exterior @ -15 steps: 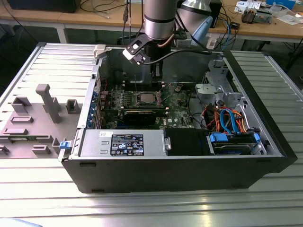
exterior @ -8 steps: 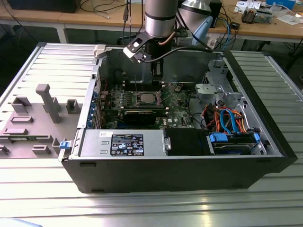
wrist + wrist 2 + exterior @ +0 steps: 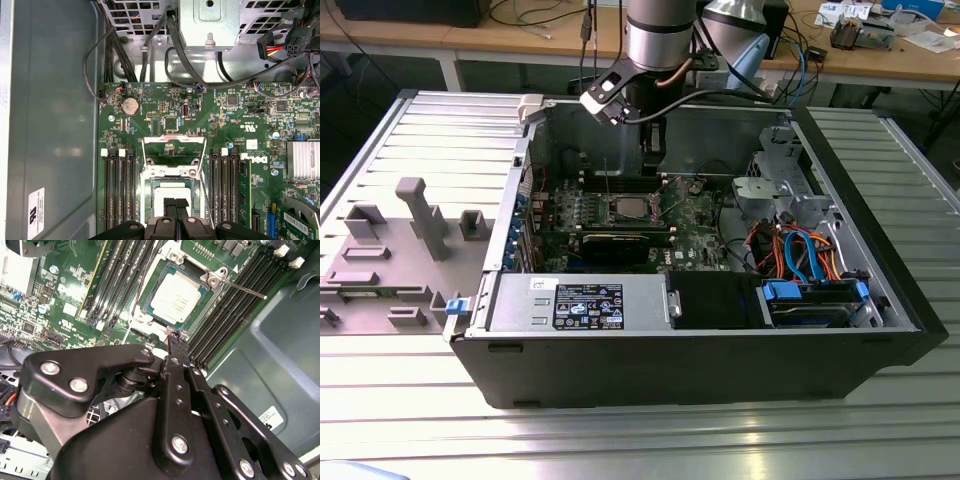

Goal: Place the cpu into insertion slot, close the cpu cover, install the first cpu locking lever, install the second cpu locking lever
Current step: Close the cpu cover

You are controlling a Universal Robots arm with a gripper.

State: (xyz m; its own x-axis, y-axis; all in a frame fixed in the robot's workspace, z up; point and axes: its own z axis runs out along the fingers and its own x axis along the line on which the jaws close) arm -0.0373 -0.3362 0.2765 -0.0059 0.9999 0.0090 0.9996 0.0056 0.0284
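The cpu (image 3: 176, 297) lies flat in the insertion slot (image 3: 148, 286) on the green board, silver top up; it also shows in the exterior view (image 3: 630, 208) and the first wrist view (image 3: 169, 192). The cpu cover (image 3: 167, 173) stands open beside it as a metal frame. One thin locking lever (image 3: 241, 289) sticks out over the memory slots, and a second lever (image 3: 206, 192) runs beside the socket. My gripper (image 3: 175, 202) hangs just above the socket's edge, fingers pressed together with nothing between them. It is also seen in the second wrist view (image 3: 171, 342) and the exterior view (image 3: 654, 168).
Black memory slots (image 3: 118, 185) flank the socket on both sides. A graphics card (image 3: 625, 243), power supply (image 3: 580, 303), drive cage (image 3: 775, 195) and coloured cables (image 3: 800, 250) fill the case. The case wall (image 3: 50, 125) is close by. A grey fixture (image 3: 420, 215) stands on the exterior view's left.
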